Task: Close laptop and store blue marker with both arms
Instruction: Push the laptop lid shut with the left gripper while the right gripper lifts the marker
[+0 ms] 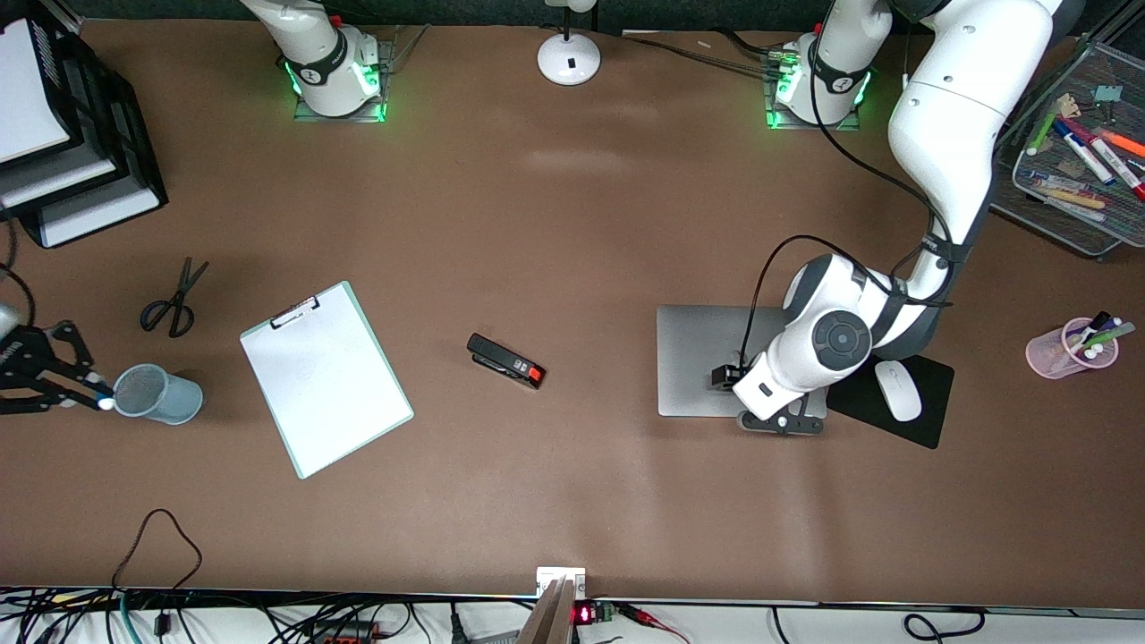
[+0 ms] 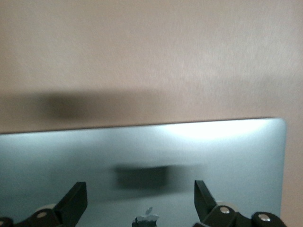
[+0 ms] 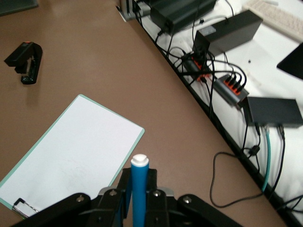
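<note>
Laptop (image 1: 707,358) is shut, lid flat on the brown surface (image 1: 572,224) toward the left arm's end, apple logo (image 2: 147,218) up. Left gripper (image 2: 140,201) sits just over the lid, fingers (image 2: 75,201) spread wide apart with nothing between them; their shadow falls on the lid. In the front view the left arm's wrist covers the laptop's edge beside the black mouse pad (image 1: 903,407), which carries a white mouse (image 1: 897,390).

Right gripper (image 1: 100,400) is at the right arm's end of the surface, high above it. Fingers (image 3: 124,191) are clamped on the blue marker (image 3: 139,189), which stands upright in the grip with its white end (image 3: 140,160) up. In the front view only a white tip shows at the cup's rim; the marker isn't touching the cup.

Rest of the surface: clipboard (image 1: 325,377) with white paper near the cup, scissors (image 1: 173,302) farther from the front camera than the cup, black stapler (image 1: 505,360) between clipboard and laptop. Pink cup (image 1: 1072,347) with pens sits at the left arm's end, mesh tray (image 1: 1082,152) of markers farther from the camera than that. Black paper trays (image 1: 63,134) in the corner at the right arm's end, white lamp base (image 1: 569,56) between the two arm bases.
</note>
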Robot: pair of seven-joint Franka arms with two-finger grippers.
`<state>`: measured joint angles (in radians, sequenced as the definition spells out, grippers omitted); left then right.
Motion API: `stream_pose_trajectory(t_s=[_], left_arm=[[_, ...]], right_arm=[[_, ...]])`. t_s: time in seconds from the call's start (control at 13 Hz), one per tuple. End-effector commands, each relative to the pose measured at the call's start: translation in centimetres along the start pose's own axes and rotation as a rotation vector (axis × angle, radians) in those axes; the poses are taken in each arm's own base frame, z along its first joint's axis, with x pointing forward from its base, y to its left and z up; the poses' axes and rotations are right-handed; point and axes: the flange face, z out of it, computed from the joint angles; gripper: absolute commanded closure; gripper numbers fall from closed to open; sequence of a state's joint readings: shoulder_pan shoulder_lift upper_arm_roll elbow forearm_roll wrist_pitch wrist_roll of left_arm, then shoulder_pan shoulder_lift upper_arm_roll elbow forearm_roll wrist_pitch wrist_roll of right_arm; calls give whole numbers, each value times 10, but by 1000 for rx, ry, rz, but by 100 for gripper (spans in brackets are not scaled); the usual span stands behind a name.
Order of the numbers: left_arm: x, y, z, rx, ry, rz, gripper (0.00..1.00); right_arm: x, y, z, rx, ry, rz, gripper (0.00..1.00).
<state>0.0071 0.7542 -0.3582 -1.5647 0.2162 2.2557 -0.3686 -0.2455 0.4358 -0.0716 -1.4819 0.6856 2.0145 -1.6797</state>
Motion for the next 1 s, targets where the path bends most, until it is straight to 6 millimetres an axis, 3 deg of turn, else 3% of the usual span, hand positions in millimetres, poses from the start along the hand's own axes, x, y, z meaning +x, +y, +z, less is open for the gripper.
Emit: stream_pose_trajectory(t_s=[0.0, 0.15, 0.38, 0.62, 0.92], left_arm=[[8, -11, -29, 22, 41, -12, 0], [10, -26, -54, 30, 68, -31, 0], [10, -31, -100, 46, 103, -39, 0], [11, -48, -135, 55, 149, -50, 0], [2, -61, -188, 77, 182, -79, 0]], right_arm=[[-21, 1, -9, 31, 115, -65, 99], [-39, 1, -11, 53, 177, -98, 99], [-65, -5, -1, 141, 226, -136, 99], [-88, -8, 19, 193, 257, -229, 99], [-100, -11, 36, 211, 280, -347, 99]])
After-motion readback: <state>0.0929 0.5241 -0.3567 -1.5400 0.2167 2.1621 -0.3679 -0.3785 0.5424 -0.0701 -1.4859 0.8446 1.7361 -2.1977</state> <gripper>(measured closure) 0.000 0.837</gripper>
